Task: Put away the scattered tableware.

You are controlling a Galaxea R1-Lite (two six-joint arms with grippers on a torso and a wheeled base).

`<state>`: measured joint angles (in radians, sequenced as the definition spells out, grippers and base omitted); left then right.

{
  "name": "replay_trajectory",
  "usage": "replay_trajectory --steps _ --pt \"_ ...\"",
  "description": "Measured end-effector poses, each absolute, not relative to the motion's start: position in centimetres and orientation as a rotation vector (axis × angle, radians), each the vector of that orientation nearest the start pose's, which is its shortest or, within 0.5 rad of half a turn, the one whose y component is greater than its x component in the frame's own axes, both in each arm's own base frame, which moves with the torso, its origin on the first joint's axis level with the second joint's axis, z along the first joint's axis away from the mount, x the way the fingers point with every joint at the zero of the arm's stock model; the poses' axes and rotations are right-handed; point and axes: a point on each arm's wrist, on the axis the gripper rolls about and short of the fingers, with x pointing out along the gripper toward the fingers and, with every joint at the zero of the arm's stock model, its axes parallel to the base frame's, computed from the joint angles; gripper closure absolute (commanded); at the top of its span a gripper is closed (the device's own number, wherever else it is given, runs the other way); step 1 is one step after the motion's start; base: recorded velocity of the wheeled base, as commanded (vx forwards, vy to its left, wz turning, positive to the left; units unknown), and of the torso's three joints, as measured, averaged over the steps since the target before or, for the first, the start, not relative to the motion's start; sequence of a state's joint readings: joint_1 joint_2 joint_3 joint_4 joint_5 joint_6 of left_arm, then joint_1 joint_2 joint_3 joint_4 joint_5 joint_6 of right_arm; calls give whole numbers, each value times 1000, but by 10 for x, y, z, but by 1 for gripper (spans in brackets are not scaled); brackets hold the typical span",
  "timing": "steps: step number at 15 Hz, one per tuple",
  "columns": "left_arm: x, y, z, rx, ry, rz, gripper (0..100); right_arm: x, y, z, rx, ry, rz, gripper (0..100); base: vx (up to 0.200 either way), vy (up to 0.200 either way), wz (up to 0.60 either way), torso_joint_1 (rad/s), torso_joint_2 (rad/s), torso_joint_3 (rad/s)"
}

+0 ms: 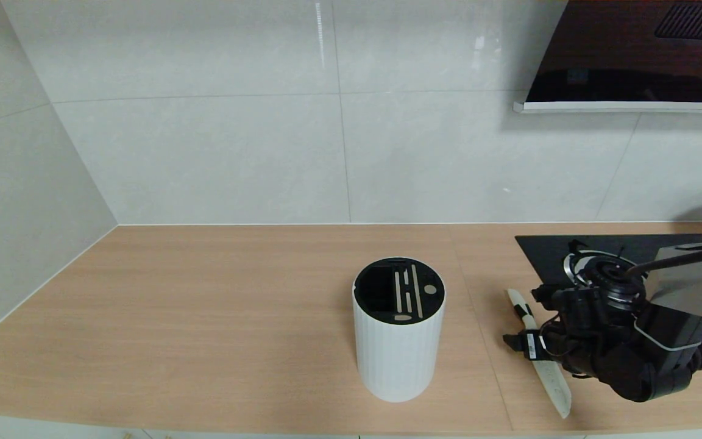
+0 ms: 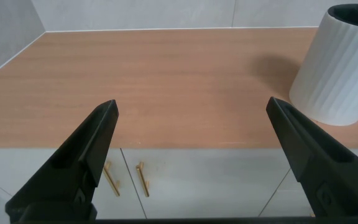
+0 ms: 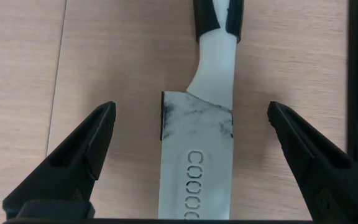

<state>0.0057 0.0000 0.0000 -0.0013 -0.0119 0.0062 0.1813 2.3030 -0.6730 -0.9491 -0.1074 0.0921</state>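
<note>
The knife (image 1: 553, 381) lies flat on the counter (image 1: 205, 305) at the lower right of the head view, between the spread fingers of the right gripper (image 1: 526, 318). The white holder (image 1: 398, 341) stands upright at centre, its slotted black top facing up. The left gripper (image 2: 191, 104) hangs wide open above the counter's front edge.

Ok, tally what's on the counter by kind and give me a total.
white knife: 1
white slotted knife holder: 1
black gas hob: 1
Total: 3
</note>
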Motion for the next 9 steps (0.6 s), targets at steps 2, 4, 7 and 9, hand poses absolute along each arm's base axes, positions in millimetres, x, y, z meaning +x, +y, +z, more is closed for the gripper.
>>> replay_trajectory --steps 2,4,7,9 --pt "-23 0 76 6 -1 -7 0 341 58 -21 -7 677 34 0 0 0 0 0 0 0" --pt "-23 0 76 6 -1 -7 0 342 57 -23 -6 679 31 0 0 0 0 0 0 0" --pt "-23 0 76 6 -1 -6 0 343 56 -25 -5 679 25 0 0 0 0 0 0 0" --pt "-23 0 76 6 -1 -7 0 344 56 -26 -6 682 26 0 0 0 0 0 0 0"
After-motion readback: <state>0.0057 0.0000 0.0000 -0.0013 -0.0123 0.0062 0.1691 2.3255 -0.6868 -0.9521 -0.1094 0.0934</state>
